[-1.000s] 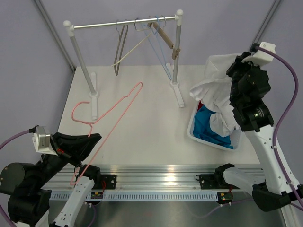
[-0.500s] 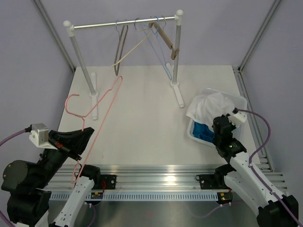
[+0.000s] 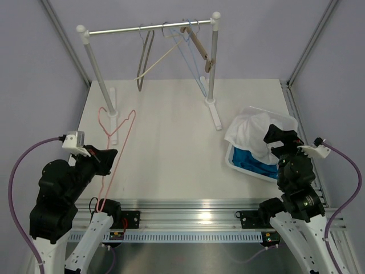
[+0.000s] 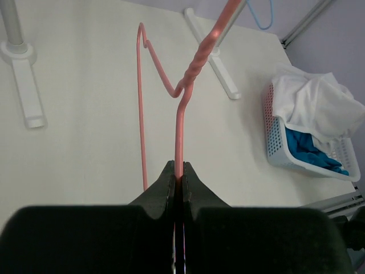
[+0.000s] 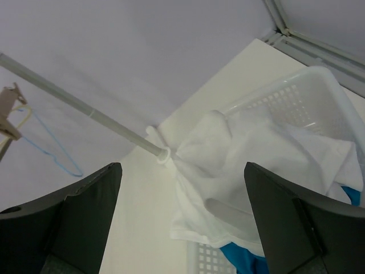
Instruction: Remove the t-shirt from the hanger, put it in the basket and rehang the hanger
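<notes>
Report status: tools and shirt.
Left tool shut on pink hanger, bare. Right tool open above basket. White t-shirt in basket. Nothing in the way.

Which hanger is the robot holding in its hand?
The pink hanger, pinched in the shut left gripper. The other hangers all hang on the rail, and no gripper touches them.
</notes>
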Available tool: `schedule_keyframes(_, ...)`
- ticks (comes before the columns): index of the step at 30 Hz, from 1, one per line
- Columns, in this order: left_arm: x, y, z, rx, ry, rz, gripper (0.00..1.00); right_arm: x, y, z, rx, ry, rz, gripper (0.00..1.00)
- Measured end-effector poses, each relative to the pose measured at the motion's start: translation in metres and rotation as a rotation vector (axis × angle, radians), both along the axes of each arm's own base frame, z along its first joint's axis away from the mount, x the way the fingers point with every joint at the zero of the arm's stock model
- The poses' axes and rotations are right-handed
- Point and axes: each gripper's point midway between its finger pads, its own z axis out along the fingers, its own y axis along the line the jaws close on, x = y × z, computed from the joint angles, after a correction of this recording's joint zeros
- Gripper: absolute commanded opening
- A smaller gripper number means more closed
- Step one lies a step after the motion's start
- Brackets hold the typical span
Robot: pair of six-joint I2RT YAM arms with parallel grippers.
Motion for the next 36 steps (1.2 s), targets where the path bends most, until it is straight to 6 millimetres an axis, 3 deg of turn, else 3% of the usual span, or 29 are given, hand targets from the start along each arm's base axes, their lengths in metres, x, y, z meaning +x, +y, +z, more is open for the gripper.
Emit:
schedule_keyframes(5,0.009,0.012,-0.013,0.043,0.055,0.072,0.0,-0.008,0.017,0.018,-0.002,-0.02,0.12,1.0)
schedule_keyframes(9,0.033,0.012,-0.016,0.086,0.119,0.092,0.0,-0.013,0.034,0.026,-0.002,-0.025,0.223,0.99)
schedule_keyframes(14,0.086,0.002,0.007,0.098,0.129,0.097,0.0,-0.022,0.049,0.041,0.003,-0.059,0.322,0.99)
schedule_keyframes(19,0.152,-0.005,0.063,0.069,0.068,0.108,0.0,-0.027,0.064,0.043,0.003,-0.073,0.412,1.0)
schedule_keyframes(22,0.188,-0.003,0.08,0.05,0.045,0.118,0.0,-0.028,0.072,0.039,0.001,-0.065,0.457,0.99)
schedule_keyframes(28,0.247,0.011,0.073,0.048,0.1,0.155,0.0,-0.035,0.077,0.043,0.0,-0.09,0.495,0.99)
schedule_keyframes(36,0.289,0.01,0.083,0.052,0.079,0.154,0.0,-0.029,0.091,0.044,-0.006,-0.092,0.558,0.99)
